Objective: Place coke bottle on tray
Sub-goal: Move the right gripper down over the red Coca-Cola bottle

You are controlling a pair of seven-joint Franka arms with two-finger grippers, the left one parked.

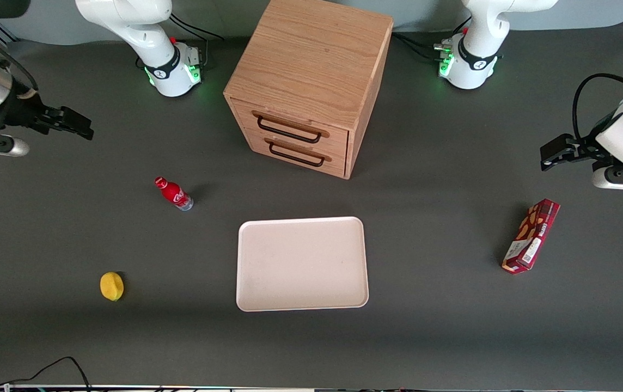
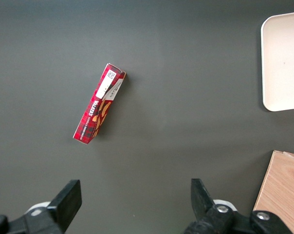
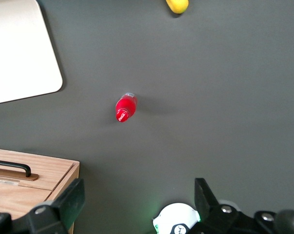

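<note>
The coke bottle [image 1: 173, 193], small and red with a red cap and clear base, stands on the dark table between the drawer cabinet and the lemon; it also shows in the right wrist view [image 3: 125, 107]. The pale cream-pink tray [image 1: 301, 263] lies flat, nearer the front camera than the cabinet; its corner shows in the right wrist view [image 3: 20, 58]. My right gripper [image 1: 74, 124] hangs high at the working arm's end of the table, well apart from the bottle. In the right wrist view the gripper [image 3: 139, 200] is open and empty.
A wooden two-drawer cabinet [image 1: 311, 81] stands at the table's middle, farther from the front camera than the tray. A yellow lemon [image 1: 111, 286] lies nearer the front camera than the bottle. A dark red snack box [image 1: 531, 236] lies toward the parked arm's end.
</note>
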